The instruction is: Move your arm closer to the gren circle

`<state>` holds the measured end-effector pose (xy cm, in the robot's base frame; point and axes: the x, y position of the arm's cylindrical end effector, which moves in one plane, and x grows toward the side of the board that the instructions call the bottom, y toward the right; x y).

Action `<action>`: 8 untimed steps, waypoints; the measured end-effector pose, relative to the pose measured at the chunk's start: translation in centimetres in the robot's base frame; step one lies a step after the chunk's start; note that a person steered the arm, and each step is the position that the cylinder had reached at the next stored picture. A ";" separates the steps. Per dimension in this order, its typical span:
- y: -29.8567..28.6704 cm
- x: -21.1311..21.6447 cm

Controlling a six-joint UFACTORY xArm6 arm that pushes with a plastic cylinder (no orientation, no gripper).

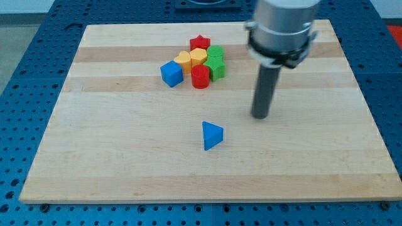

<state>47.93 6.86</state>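
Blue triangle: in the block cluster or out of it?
Out. The blue triangle lies alone below the cluster, with bare board between; my tip is to its right.

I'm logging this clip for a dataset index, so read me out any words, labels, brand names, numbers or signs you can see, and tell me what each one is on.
None: no readable text, number or sign shows anywhere in the camera view.
Wooden board: bare wood grain, no print.
Blocks, such as the blue triangle and the red cylinder: plain coloured faces, no markings.
Arm housing above my tip: plain grey and black, no legible label.
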 end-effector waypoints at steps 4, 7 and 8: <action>-16.7 1.6; -5.4 -1.0; -0.1 -5.9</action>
<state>41.99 6.71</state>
